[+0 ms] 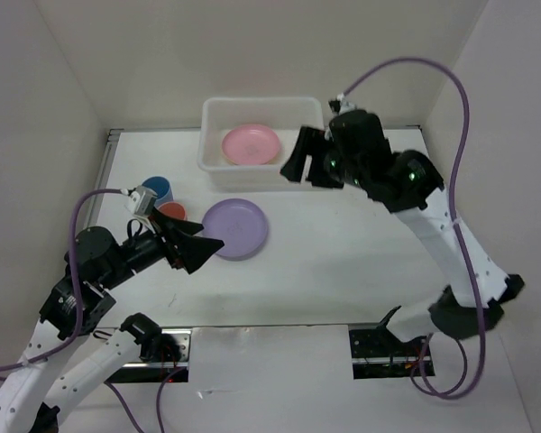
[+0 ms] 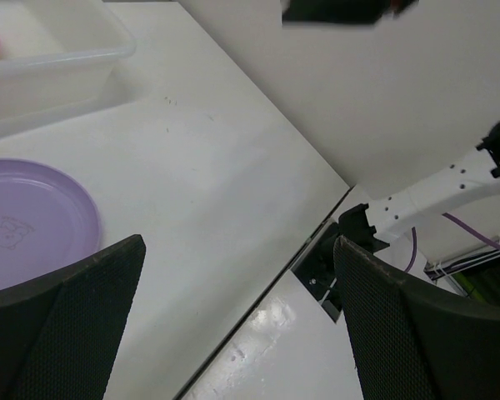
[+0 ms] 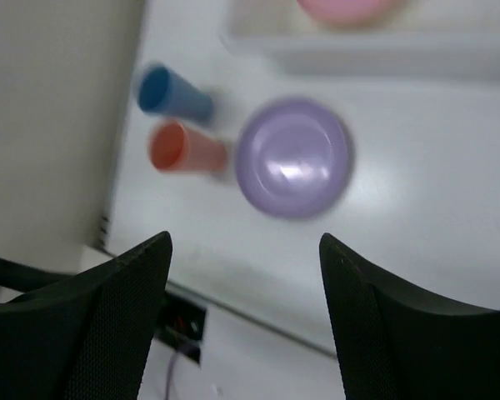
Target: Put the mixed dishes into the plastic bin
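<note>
- Two cups, the blue cup [image 1: 157, 189] and the red cup [image 1: 172, 212], stand close together just behind the left gripper's jaws, not yet in the bin.
- Left gripper [image 1: 194, 242] has its jaws spread wide with nothing between them, pointing at the near-left edge of the purple plate.
- Purple plate [image 1: 235, 228] lies flat on the table [image 1: 343, 253], just ahead of the left jaws and off to one side of them, well below the right jaws.
- Bin [image 1: 215, 110] sits beyond both cups and purple plate. It holds the pink plate [image 1: 251, 144], just to the left of the right jaws.
- Right gripper [image 1: 305, 162] hangs over the bin's right rim, jaws parted and empty.
- Judging by this, the step in hand is collecting the purple plate. The right jaws would need to straddle its rim, close, lift it and clear the bin wall.
</note>
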Robot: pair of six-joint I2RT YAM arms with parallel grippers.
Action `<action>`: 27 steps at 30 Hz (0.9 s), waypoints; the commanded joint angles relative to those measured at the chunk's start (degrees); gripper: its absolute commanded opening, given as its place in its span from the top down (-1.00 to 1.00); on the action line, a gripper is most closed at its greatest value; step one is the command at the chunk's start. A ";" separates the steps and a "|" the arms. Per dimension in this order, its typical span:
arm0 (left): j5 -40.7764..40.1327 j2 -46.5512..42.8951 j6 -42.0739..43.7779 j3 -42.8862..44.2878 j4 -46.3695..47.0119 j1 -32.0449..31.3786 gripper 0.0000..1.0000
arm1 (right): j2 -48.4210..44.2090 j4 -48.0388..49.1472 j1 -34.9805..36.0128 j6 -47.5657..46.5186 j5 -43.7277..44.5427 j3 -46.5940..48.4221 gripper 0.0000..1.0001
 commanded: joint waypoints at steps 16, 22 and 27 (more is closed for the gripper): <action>0.36 3.73 -0.67 -1.55 5.04 0.33 -1.00 | -19.60 72.86 -6.72 16.33 -20.66 -86.20 -0.39; 0.36 4.34 -0.67 -0.42 4.95 0.33 -1.00 | -9.23 84.23 -4.18 21.89 -19.17 -89.48 -0.39; -0.16 4.34 -0.67 -0.42 3.82 0.33 -1.00 | 1.49 90.91 -2.85 23.82 -19.69 -87.37 -0.39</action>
